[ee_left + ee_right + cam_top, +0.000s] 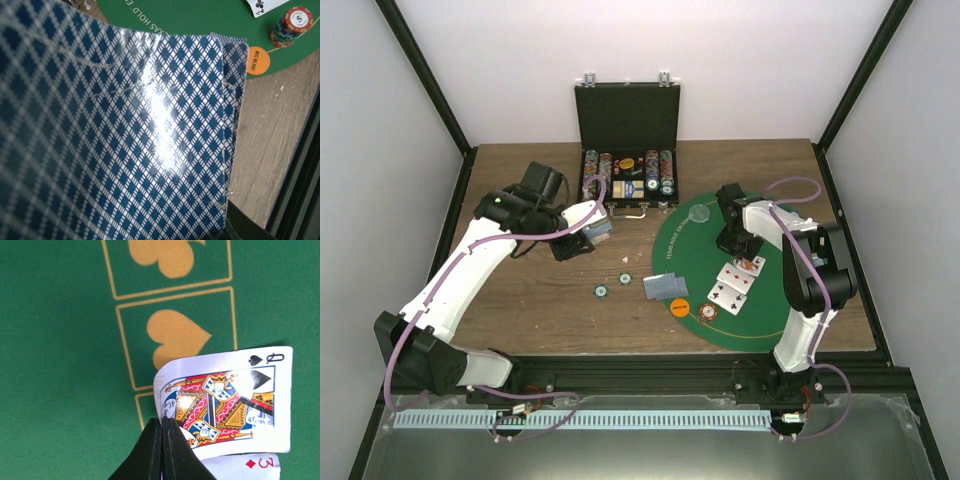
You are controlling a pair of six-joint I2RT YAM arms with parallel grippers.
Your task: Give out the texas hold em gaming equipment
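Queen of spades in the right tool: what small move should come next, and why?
Probably lower it flat onto the green mat and open. The right tool appears to pinch the queen of spades by its corner, face up and curled, partly over the three of diamonds.

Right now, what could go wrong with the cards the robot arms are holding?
The right gripper pinches just the edge of the queen of spades, which curls up; it might crease or slip out. The blue-backed cards in the left gripper are fanned unevenly, so some could slide loose onto the table.
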